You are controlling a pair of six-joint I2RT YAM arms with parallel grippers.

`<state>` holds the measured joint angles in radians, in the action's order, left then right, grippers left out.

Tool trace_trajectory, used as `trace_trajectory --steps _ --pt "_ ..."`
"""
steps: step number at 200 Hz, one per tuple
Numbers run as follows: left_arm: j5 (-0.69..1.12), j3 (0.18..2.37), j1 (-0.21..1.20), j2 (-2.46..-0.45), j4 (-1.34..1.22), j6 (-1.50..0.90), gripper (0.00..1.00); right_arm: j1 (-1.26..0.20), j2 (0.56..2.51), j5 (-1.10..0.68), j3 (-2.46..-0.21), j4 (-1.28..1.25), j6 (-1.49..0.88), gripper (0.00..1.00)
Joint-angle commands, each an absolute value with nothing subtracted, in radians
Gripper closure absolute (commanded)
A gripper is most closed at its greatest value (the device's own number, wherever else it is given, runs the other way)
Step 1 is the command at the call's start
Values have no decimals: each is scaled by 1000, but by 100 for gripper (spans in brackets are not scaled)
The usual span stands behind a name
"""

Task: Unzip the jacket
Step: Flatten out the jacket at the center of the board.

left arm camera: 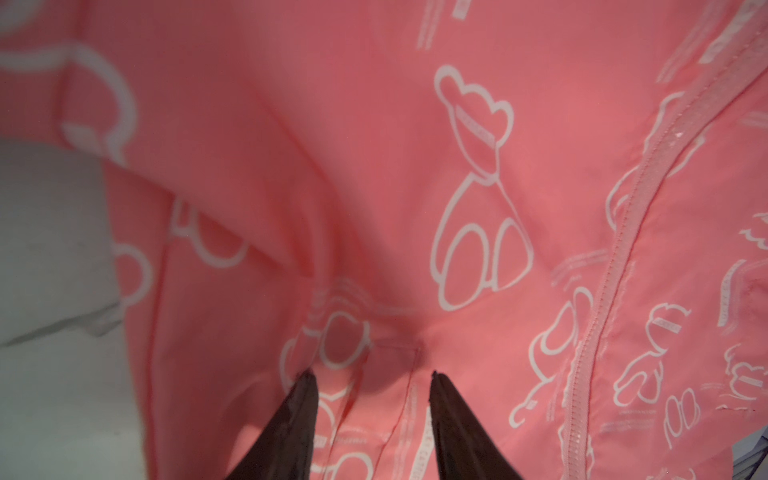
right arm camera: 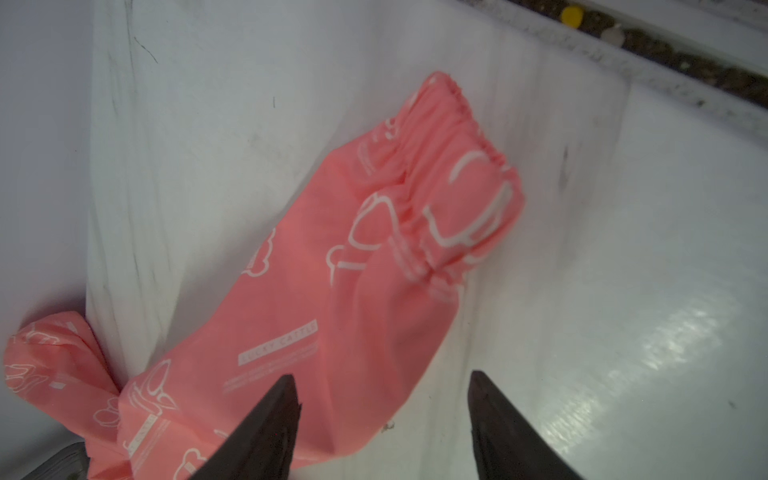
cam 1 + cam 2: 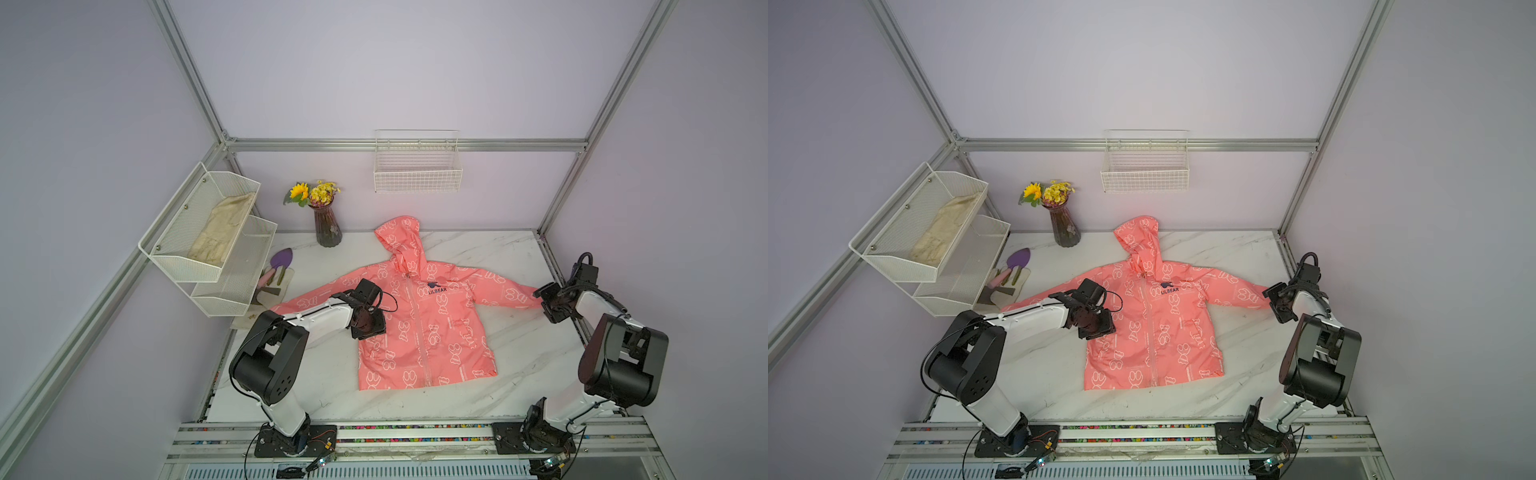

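Two open pincers on my feed: left pincer (image 1: 370, 376) narrow-gapped over jacket (image 3: 424, 328) front near zipper (image 1: 602, 291), right pincer (image 2: 382, 374) wide above sleeve cuff (image 2: 457, 178). Jacket lies flat, zipped, mid tabletop (image 3: 511, 365).

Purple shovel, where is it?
In both top views the purple trowel lies on the table's far left side, beside the white mesh shelf and left of the flower vase.
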<state>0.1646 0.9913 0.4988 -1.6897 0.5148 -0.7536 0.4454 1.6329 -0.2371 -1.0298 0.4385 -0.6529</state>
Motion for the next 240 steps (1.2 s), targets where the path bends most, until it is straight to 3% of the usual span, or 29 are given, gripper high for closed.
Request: trace_trajectory --steps 1,27,67,77,88,103,140,159,181,205,209,220,240 --pt "181 1032 486 -1648 501 -708 53 451 1624 -222 -1064 458 -604 26" --pt "184 1041 482 -1661 502 -707 52 453 1637 -202 -1059 458 -588 21" --pt "196 1048 482 -1681 500 -721 52 453 1753 -183 -1063 422 -583 23" --pt "191 1049 482 -1682 500 -725 52 454 1774 -191 -1066 371 -595 36" --pt "190 1053 482 -1687 498 -728 52 457 1796 -257 -1065 245 -627 76" --pt "201 1067 477 -1702 497 -729 52 457 1843 -371 -1109 56 -682 100" --pt "228 1100 465 -1719 500 -734 52 457 1849 -497 -1200 -251 -641 100" --pt "210 1086 459 -1712 492 -751 52 457 1724 -346 -1075 -278 -539 100" --pt "226 1072 455 -1731 472 -773 52 470 1650 -213 -893 -273 -586 100" --pt "255 1076 454 -1737 469 -774 52 521 1696 -227 -811 -229 -678 90" --pt "257 1077 454 -1734 471 -771 52 535 1707 -238 -807 -213 -693 86" --pt "244 1083 455 -1724 490 -758 52 574 1730 -258 -817 -132 -725 58" --pt "215 1096 447 -1703 532 -732 52 618 1740 -235 -873 88 -739 50"
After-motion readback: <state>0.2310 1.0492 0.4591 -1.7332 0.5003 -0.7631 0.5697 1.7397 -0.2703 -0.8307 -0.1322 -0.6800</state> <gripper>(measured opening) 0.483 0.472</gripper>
